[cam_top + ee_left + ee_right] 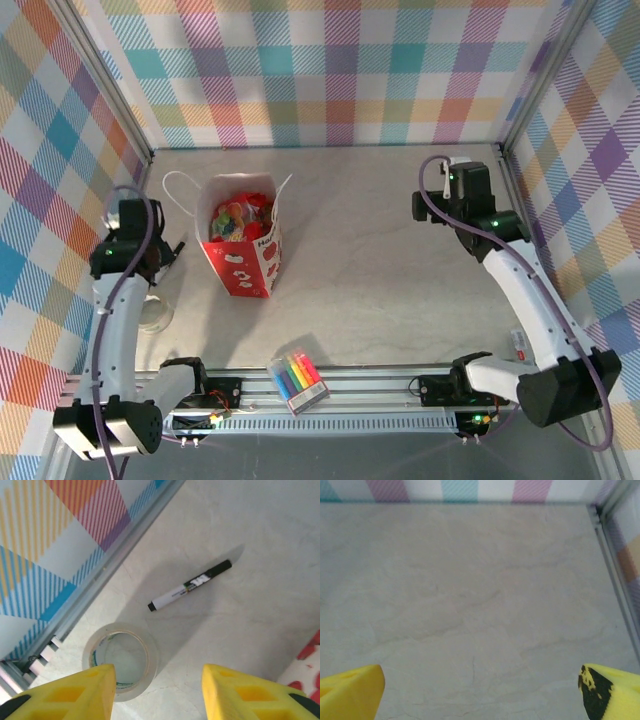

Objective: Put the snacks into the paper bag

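step: looking at or near the end, snacks (240,218) sitting inside paper bag (250,268); packet count too small for telling
bag: standing upright, left of table (380,260) centre
left gripper (157,675): hanging partly open, gripping nothing, hovering over tape roll (149,652) just left of bag
right gripper (480,685): gaping wide, gripping nothing, hovering over bare table by back right corner
next: probably calling for confirming all packets bagged, then lifting arms away without knocking bag
edges: wall rail (100,575) running close beside left gripper; corner rail crowding right gripper
room: open table stretching between bag and right arm; pen (190,585) and marker pack (297,380) lying off to the sides
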